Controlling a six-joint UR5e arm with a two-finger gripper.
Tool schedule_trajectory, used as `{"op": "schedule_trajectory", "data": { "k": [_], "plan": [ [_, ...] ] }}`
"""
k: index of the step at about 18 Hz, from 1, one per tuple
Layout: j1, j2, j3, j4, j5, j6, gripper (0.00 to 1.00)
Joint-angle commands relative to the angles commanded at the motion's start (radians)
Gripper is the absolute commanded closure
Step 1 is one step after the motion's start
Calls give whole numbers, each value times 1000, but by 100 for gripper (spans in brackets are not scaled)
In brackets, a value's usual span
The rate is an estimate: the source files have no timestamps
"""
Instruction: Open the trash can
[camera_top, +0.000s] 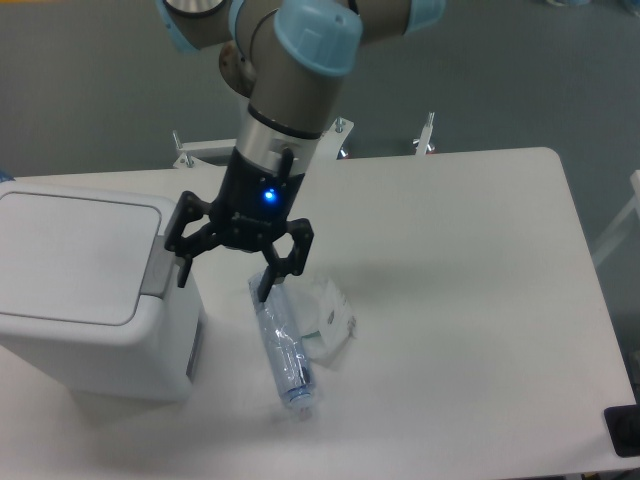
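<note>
The trash can is a large white boxy bin at the table's left side, its flat lid down and its grey push tab on the right edge of the top. My gripper hangs open with nothing between its fingers, just right of the bin's top corner. One fingertip is close beside the grey tab; whether it touches I cannot tell.
A clear plastic bottle lies on the white table below my gripper, with a crumpled clear wrapper to its right. A dark object sits at the table's bottom right corner.
</note>
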Motion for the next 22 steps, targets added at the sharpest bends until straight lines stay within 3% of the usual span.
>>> {"op": "schedule_trajectory", "data": {
  "k": [2,12,22],
  "plan": [
    [1,15,-26,6,2,9,0],
    [0,17,-42,11,11,2,0],
    [0,17,-20,9,31,-3,0]
  ]
}}
